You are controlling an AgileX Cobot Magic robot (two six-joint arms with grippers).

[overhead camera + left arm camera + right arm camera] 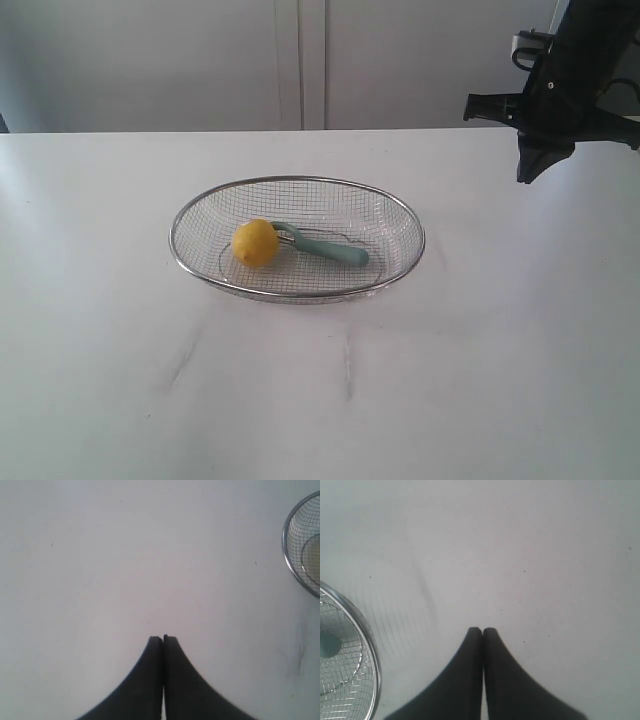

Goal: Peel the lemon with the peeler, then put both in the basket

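Centrally on my white worktop [120, 400], the wire-mesh basket [297, 297] holds the lemon [256, 243] with the teal peeler [335, 250] just beside it. My left gripper [163, 638] is closed over the worktop near the basket. Farther back, my right gripper [530, 172] hangs closed, holding nothing.

I see the basket [300, 179] as shiny silver wire mesh w/ a thicker polished metal rim. Lemon [256, 243]: yellow skin, fairly matt, texture too small to tell. Peeler [335, 250]: smooth pale teal handle, prob. plastic, w/ a greyish metal head. Desk [480, 380]: white, smooth, matt, a few faint scuffs. Jaws on both arms: smooth matt black.
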